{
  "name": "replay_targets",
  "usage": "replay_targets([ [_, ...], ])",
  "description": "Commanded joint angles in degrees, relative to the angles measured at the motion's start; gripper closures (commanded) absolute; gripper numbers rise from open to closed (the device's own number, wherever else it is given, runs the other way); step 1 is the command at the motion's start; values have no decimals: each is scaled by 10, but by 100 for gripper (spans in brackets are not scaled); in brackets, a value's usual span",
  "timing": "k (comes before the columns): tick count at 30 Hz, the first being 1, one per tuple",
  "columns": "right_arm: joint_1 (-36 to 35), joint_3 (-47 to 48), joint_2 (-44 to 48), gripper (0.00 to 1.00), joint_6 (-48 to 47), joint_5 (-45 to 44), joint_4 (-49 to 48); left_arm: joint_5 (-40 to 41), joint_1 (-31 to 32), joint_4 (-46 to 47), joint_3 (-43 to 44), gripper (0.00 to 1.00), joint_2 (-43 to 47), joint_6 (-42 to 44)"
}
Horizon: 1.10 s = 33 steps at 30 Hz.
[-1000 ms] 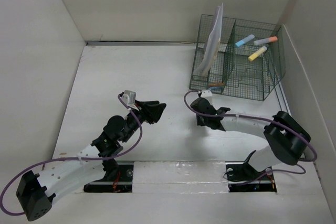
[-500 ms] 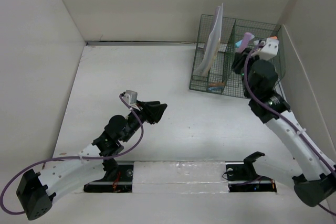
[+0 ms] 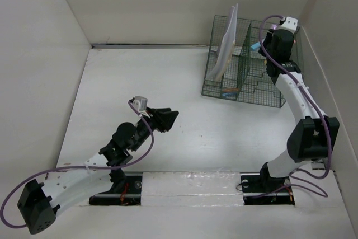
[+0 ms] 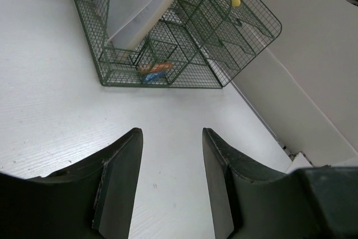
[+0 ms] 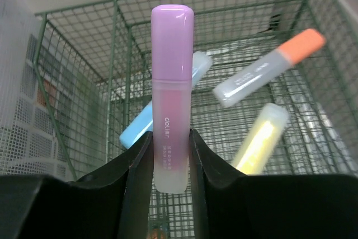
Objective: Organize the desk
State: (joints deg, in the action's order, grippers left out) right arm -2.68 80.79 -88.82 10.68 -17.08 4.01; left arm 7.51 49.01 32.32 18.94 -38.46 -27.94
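Observation:
My right gripper is shut on a purple-capped highlighter and holds it over the top right compartment of the dark green wire rack. Blue, orange-capped and yellow highlighters lie in that compartment below it. In the top view the right gripper hovers over the rack's back right part. My left gripper is open and empty, well above the white desk in the middle; its fingers frame bare tabletop.
White papers stand upright in the rack's left compartment. Small orange and blue items lie in a low front compartment. Walls close in the desk on the left, back and right.
My right arm swung from the desk centre up and back to the rack, then further over its back right compartment, carrying the purple highlighter. The left arm stayed put.

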Motion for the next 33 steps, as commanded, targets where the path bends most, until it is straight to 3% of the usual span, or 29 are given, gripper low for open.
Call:
replay_targets([
  [1, 10, 45, -12, 77, 14, 38, -14, -8, -2, 32, 15, 57, -4, 2],
  [3, 16, 41, -14, 72, 24, 52, -27, -6, -2, 32, 14, 57, -4, 2],
  [5, 16, 45, -16, 54, 30, 47, -20, -7, -2, 34, 14, 57, -7, 2],
  [6, 16, 46, -16, 54, 30, 47, -20, -7, -2, 34, 14, 57, -7, 1],
  [7, 21, 47, -14, 44, 32, 48, -18, -7, -2, 34, 14, 57, -10, 2],
  [10, 22, 38, 7, 34, 40, 44, -18, -9, -2, 33, 18, 57, -17, 3],
  [14, 15, 10, 66, 26, 47, 45, -33, -17, -2, 40, 19, 57, -29, 4],
  [18, -17, -57, 191, 19, 51, 66, -76, -44, -2, 40, 34, 56, -56, 12],
  [20, -54, -120, 239, 10, 52, 93, -106, -60, -2, 41, 41, 56, -72, 15],
  [21, -68, -142, 265, 1, 47, 107, -116, -63, -2, 42, 41, 56, -77, 15],
  [27, -197, -300, 442, 0, 17, 215, -161, -64, -2, 58, 37, 55, -81, 13],
  [33, -288, -380, 550, 0, -20, 366, -95, -44, -2, 54, 45, 55, -70, -1],
])
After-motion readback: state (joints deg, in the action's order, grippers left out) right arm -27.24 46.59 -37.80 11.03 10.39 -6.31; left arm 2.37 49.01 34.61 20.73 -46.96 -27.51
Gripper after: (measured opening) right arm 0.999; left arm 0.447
